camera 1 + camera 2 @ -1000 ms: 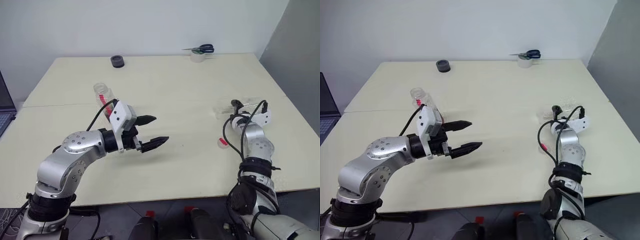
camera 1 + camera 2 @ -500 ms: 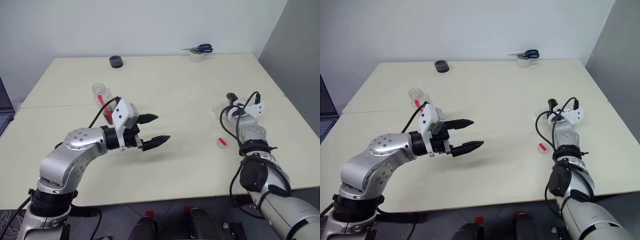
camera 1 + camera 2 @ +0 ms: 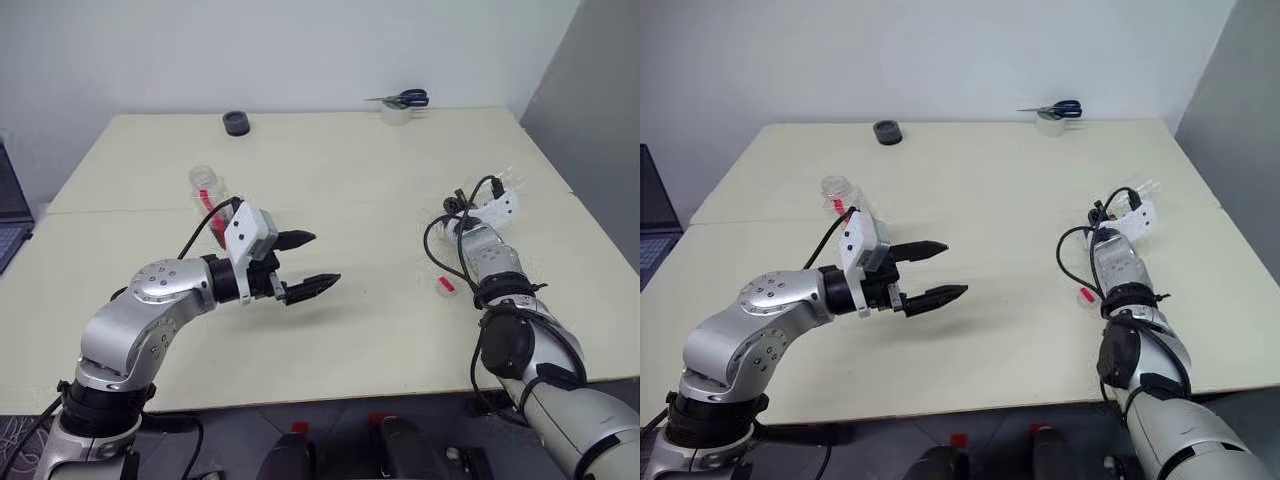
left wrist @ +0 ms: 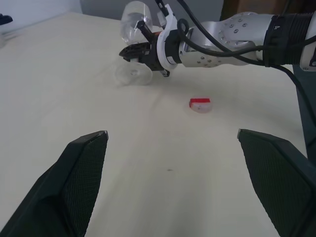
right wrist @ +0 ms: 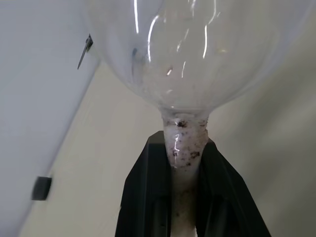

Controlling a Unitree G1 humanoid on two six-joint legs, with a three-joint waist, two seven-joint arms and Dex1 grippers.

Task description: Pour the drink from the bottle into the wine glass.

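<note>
My right gripper (image 5: 186,163) is pinched on the stem of the wine glass (image 4: 134,19), which tilts off the table (image 3: 350,180) near its right edge; in the head views my arm half hides it. The bottle (image 3: 207,190) stands uncapped at the left, partly behind my left gripper (image 3: 305,263), jaws spread wide and empty. A red cap (image 4: 200,104) lies beside my right arm. Open tabletop lies between the arms.

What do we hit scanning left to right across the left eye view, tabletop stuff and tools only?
Bottle → black tape roll → left tool, open → scissors on a tape roll → red cap → right tool, shut on the wine glass stem.
</note>
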